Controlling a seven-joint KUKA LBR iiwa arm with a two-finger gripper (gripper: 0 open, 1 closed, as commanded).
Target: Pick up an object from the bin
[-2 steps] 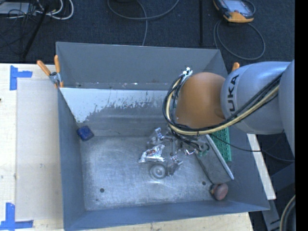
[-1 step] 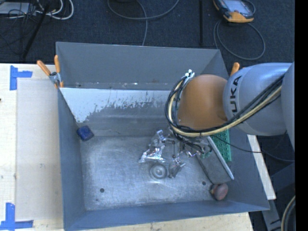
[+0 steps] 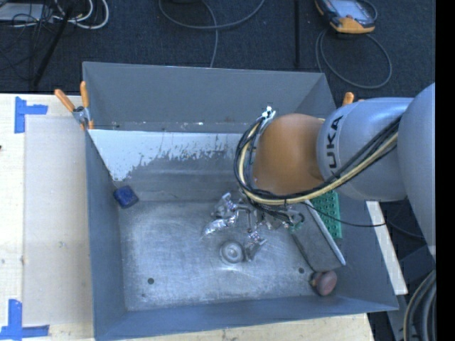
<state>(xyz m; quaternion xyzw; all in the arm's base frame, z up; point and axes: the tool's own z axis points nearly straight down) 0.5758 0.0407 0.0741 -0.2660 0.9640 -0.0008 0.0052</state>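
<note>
The grey bin [image 3: 163,268] has sloped walls around a flat floor. The floor's left half and front edge lie bare, which is the widest free room. My arm [image 3: 377,148] comes in over the right rim, and its orange cover [image 3: 284,155] hangs above the back right part of the floor, ringed by cables.

Under the arm, a green perforated sheet [image 3: 329,208] leans against the right wall. A long grey flat strip [image 3: 320,244] runs just beside it, down toward the front right corner. This side is crowded.

My end effector [image 3: 254,241] is low near the middle of the floor. I cannot tell whether it is apart or together, nor whether it grips anything. A crumpled shiny metal piece [image 3: 224,215] lies just beside it toward the back left. A round metal disc [image 3: 231,253] lies flat just beside it toward the front left. I cannot tell whether either one touches me.

A small brown lump [image 3: 325,282] sits in the front right corner, near the strip's end. A small blue block [image 3: 126,197] rests well apart from everything, at the foot of the left wall near the back left corner.
</note>
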